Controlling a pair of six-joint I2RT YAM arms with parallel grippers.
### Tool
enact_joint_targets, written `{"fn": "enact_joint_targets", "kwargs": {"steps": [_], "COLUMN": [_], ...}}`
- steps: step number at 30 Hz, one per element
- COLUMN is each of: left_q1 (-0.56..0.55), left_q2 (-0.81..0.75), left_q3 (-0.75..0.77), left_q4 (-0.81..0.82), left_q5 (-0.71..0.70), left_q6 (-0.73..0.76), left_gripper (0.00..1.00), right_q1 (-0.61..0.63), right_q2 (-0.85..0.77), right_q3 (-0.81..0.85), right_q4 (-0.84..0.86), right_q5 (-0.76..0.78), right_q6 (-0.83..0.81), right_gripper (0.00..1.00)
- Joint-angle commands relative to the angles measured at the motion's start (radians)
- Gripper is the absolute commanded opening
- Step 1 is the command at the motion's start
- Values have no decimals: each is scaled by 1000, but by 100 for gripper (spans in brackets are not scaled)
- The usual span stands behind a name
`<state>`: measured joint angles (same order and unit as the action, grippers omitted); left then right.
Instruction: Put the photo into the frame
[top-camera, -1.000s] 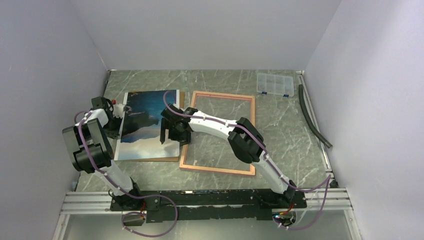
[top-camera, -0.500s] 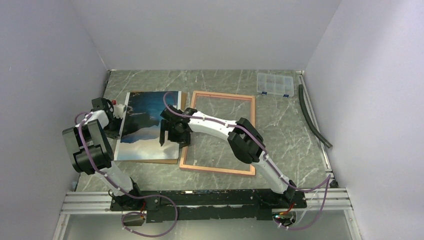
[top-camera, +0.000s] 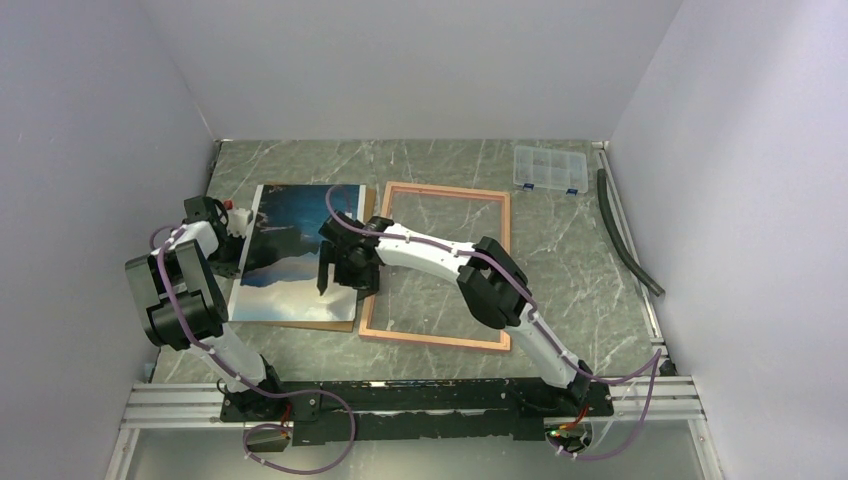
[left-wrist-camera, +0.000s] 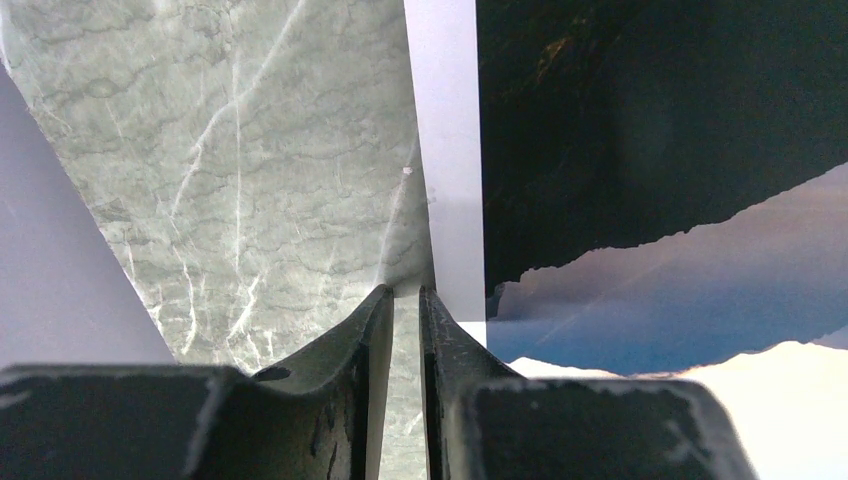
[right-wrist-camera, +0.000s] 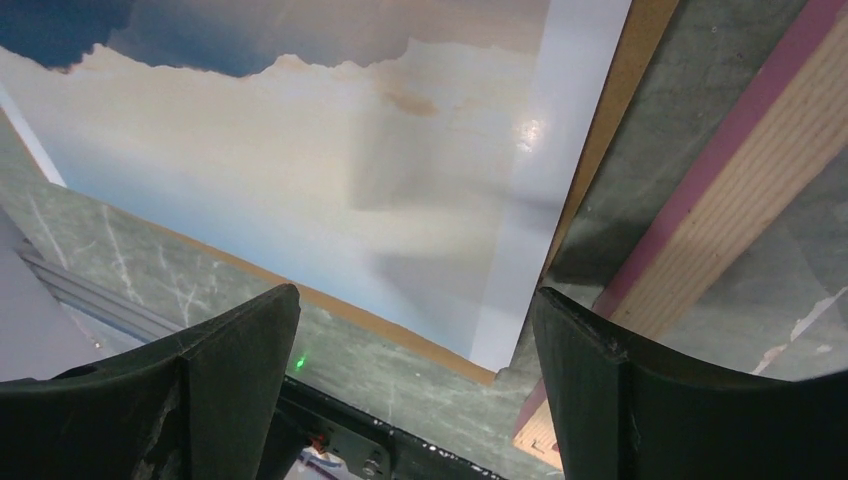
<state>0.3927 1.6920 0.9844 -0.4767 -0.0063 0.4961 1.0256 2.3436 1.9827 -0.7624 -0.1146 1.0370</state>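
Large thin rectangular sea-and-mountains photo (top-camera: 290, 255) lies face up on a plain brown backing board (top-camera: 310, 322), just left of the thin pink-and-tan wooden picture frame (top-camera: 450, 189); the frame lies flat on the green marbled table (top-camera: 580, 260) with nothing in its opening, so the photo is not in yet.

Left gripper (left-wrist-camera: 405, 300) is at the photo's left side; its fingers (left-wrist-camera: 372, 335) are almost together, and the white border runs past the right-hand finger, not into the gap, so it reads as beside that edge, not holding it. Right gripper (right-wrist-camera: 415, 300) hangs over the near right part of the print with its jaws spread wide and nothing between them; below it are pale sky, white border, board edge and then the frame rail.

Step in hand, by my read: get a hold on the left and right edges, then carry the print across.

- Bring the right fingers down over the white border only, not the picture area.
- Get one finger under the sheet without catching the board.
- Close gently; the print is thin and will crease.
- Get a firm left pinch too and lift both sides level, or the middle sags.
- Clear the frame's left rail before lowering.
- Square the corners to the opening; the fit looks tight.
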Motion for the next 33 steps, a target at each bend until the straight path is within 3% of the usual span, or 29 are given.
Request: {"fn": "enact_joint_targets", "kwargs": {"steps": [1,9,13,24,29,33], "left_q1": [-9,-9,-9,-8,-5,-2], "left_q2": [6,7,8,-2,7,9], "left_q3": [-37,-46,-44,-39,-35,-24], "left_q4": [-4,10,1,-11,-15,-27], "left_q5": [23,13,24,36,34,42], "left_q6": [2,8,2,1,-2,-8], "left_gripper": [22,21,20,19,18,17], "right_q1": [6,7,4,-7,-7,-8], "right_q2": [-89,-117,-210,-329,-287,-316], "right_q3": [42,-25,-185,-475,-410,-473], "right_q4": [-15,55,299,707,548,553], "right_q5": [-14,-80,-128,-188,-184,-162], "right_q6": [18,58,117,234,209,254], "right_gripper": [90,89,87,84,78,75]}}
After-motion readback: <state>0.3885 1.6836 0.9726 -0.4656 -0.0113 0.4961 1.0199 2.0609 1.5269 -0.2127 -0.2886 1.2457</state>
